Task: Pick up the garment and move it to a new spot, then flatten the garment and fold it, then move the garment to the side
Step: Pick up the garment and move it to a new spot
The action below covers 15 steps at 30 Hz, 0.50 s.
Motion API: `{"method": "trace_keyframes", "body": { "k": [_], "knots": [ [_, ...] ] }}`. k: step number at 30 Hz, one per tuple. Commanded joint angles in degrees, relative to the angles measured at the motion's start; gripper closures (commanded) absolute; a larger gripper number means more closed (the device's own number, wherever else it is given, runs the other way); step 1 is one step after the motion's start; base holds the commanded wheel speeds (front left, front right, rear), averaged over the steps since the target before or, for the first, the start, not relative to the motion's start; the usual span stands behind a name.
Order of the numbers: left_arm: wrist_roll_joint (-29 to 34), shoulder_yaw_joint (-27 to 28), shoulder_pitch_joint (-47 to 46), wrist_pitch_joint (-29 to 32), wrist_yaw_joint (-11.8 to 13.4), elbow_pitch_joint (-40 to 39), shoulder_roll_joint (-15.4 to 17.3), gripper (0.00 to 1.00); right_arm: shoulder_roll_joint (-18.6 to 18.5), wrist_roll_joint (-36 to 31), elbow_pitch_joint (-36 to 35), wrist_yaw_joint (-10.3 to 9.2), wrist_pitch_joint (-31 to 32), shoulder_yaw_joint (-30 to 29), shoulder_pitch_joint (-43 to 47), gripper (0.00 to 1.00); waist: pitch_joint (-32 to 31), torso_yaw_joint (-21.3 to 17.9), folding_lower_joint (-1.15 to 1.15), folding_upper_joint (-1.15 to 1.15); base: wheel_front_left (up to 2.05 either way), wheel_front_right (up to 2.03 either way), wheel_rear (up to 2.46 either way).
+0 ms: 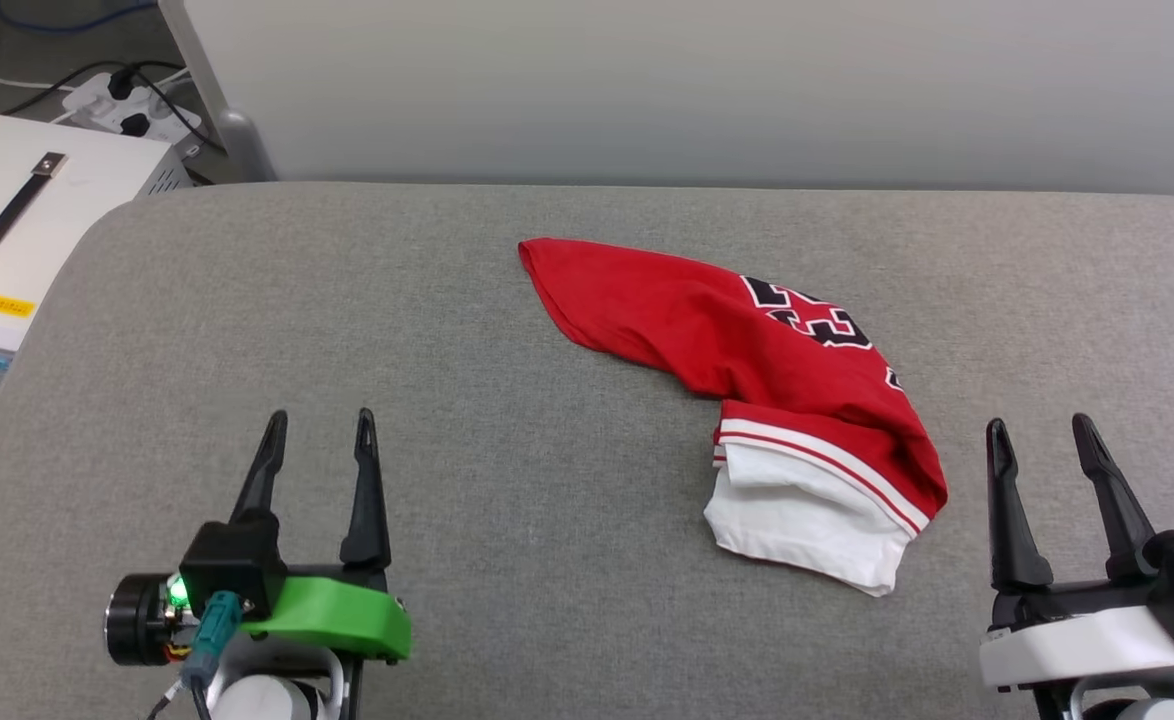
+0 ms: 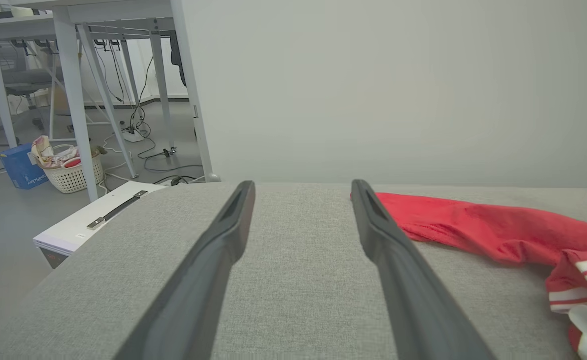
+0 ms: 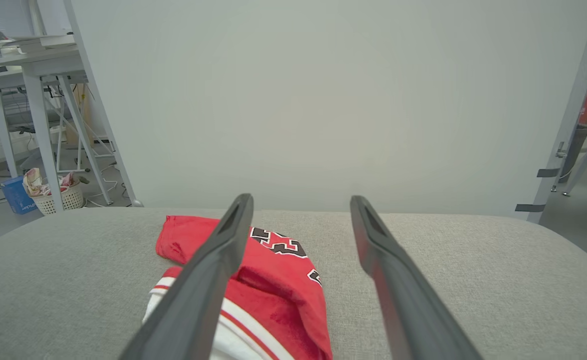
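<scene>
Equipment case (image 1: 22,205), white with a dark strap handle, stands at the far left beside the grey fabric-covered counter (image 1: 507,520), with a power strip (image 1: 117,105) and cables on the floor behind it. Left gripper (image 1: 321,418), green-collared, sits low at the near left over bare counter, its jaws apart and holding nothing, well apart from the garment (image 1: 737,350). The garment lies right of centre on the counter in a long, slanting, crumpled heap. Its plain red end points toward the far left, black white-edged print shows on its far right flank, and at its near end red-white striped trim borders a white sleeve. In the left wrist view the garment (image 2: 478,225) lies to the right of the jaws. In the right wrist view the garment (image 3: 283,280) lies at the left, partly behind the left-hand jaw. Right gripper (image 1: 1038,425) sits low at the near right, near the garment's striped end but not touching it, its jaws apart and empty. A pale panel (image 1: 697,90) runs along the counter's far edge.
</scene>
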Motion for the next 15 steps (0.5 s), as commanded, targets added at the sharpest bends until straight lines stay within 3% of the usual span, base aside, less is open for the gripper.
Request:
{"method": "trace_keyframes", "body": {
  "k": [1, 8, 15],
  "knots": [
    [1.4, 0.8, 1.7, -0.3, -1.3, 0.4, -1.1, 0.00, 0.0, 0.5, 0.4, -0.04, -0.3, 0.0, 1.1, 0.00, -0.9, -0.9, 0.00, 0.00, 0.00, 0.00, 0.00],
    [5.0, 4.9, 5.0, -0.3, -6.1, 2.0, -5.0, 0.00, 0.0, 1.5, 1.9, -0.04, -0.3, 0.3, 3.7, 0.00, -2.9, -2.2, 0.00, 0.00, 0.00, 0.00, 0.00],
    [6.9, 7.5, 6.8, -0.3, -9.4, 2.7, -6.4, 0.00, 0.0, 1.9, 3.1, -0.04, -0.3, 0.4, 5.2, 0.00, -4.0, -2.4, 0.00, 0.00, 0.00, 0.00, 0.00]
  ]
}}
